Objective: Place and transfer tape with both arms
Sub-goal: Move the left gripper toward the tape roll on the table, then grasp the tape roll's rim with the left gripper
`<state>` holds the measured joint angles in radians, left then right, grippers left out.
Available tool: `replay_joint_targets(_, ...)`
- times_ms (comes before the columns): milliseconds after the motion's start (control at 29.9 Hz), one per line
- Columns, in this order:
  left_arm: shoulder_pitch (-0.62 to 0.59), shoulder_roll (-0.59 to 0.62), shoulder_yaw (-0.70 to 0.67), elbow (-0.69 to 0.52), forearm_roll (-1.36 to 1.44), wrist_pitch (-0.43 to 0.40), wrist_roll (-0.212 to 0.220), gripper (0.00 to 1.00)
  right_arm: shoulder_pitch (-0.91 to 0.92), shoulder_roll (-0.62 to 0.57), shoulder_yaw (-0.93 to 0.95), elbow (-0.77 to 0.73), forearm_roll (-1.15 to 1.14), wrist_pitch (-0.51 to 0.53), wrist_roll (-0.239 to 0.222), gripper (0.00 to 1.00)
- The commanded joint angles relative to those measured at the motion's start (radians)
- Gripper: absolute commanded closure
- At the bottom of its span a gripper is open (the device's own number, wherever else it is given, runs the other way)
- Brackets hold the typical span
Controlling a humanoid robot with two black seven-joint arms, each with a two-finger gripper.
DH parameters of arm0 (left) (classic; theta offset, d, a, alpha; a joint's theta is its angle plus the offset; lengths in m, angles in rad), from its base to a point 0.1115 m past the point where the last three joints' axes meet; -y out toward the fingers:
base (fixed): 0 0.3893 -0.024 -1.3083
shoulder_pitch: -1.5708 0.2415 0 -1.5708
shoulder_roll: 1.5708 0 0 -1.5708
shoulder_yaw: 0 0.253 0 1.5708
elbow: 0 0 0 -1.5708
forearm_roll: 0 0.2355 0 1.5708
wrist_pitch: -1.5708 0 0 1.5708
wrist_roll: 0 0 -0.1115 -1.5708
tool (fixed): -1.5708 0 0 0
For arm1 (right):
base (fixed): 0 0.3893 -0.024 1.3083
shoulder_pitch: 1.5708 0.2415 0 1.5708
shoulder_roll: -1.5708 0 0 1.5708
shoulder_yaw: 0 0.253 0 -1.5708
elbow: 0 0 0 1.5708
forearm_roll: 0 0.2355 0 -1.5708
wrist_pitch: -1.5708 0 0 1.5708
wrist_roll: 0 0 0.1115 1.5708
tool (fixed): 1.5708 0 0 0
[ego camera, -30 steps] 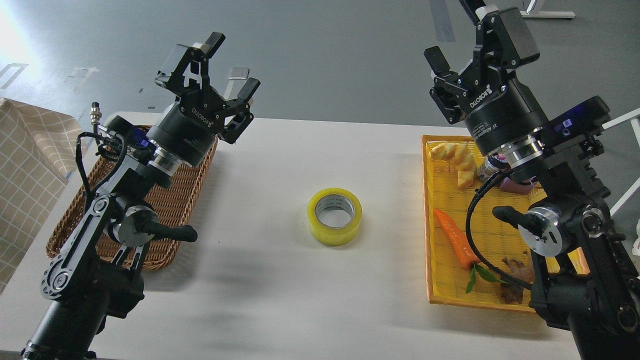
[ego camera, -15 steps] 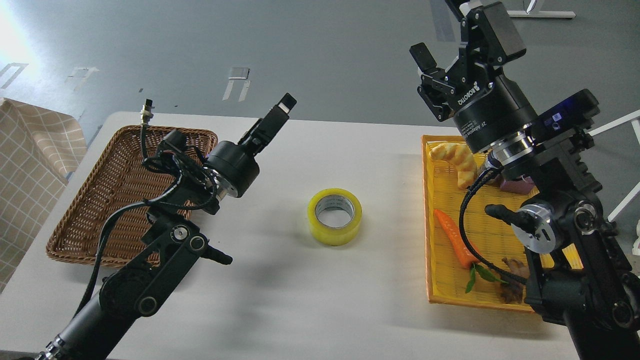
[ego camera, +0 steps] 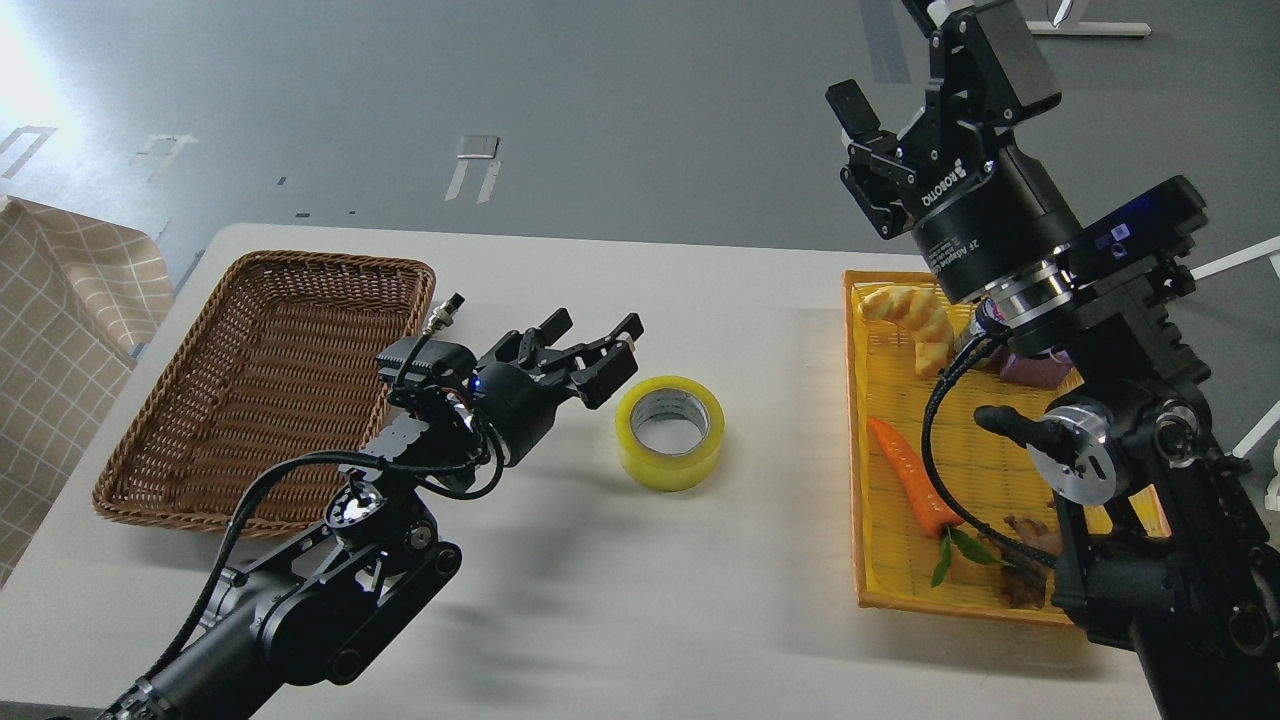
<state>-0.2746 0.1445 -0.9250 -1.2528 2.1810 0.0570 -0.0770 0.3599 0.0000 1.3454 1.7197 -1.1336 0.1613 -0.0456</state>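
The yellow tape roll (ego camera: 670,432) lies flat on the white table (ego camera: 640,600), its grey-white core ring facing up. My left gripper (ego camera: 592,338) is open and empty, low over the table just left of the roll, fingers pointing toward it, not touching. My right gripper (ego camera: 925,60) is open and empty, raised high above the far end of the yellow tray, well right of the tape.
A brown wicker basket (ego camera: 200,400) sits at the left of the table. A yellow tray (ego camera: 862,480) at the right holds a croissant (ego camera: 918,320), a carrot (ego camera: 908,478), a purple item and a brown item. A checkered cloth (ego camera: 60,330) hangs at the far left.
My left arm has swung down from above the basket and moved right, its open gripper now beside the tape. The right arm shifted only slightly. The tape has not moved.
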Motion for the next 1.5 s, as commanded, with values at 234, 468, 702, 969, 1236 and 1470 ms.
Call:
replay_joint_targets(234,-0.068,-0.06,0.064,0.073,0.001,0.001,0.141,0.02,-0.013,0.0,0.015,0.003,0.002,0.026,0.004,0.0)
replay_joint_targets(468,-0.075,-0.063,0.149,0.076,0.001,0.004,0.144,0.02,-0.019,0.0,0.037,0.004,0.002,0.027,0.004,0.0)
replay_joint_targets(702,-0.075,-0.069,0.155,0.115,0.001,0.006,0.148,0.02,-0.024,0.0,0.041,0.004,0.002,0.027,0.004,0.0)
replay_joint_targets(969,-0.075,-0.06,0.163,0.161,0.001,0.015,0.148,0.02,-0.027,0.0,0.043,0.006,0.002,0.027,0.006,0.0)
replay_joint_targets(1236,-0.065,-0.074,0.186,0.159,0.001,0.032,0.146,0.02,-0.039,0.0,0.043,0.006,0.002,0.029,0.006,0.0)
replay_joint_targets(1470,-0.075,-0.08,0.213,0.159,0.001,0.032,0.146,0.02,-0.052,0.0,0.055,0.004,0.002,0.029,0.004,0.0)
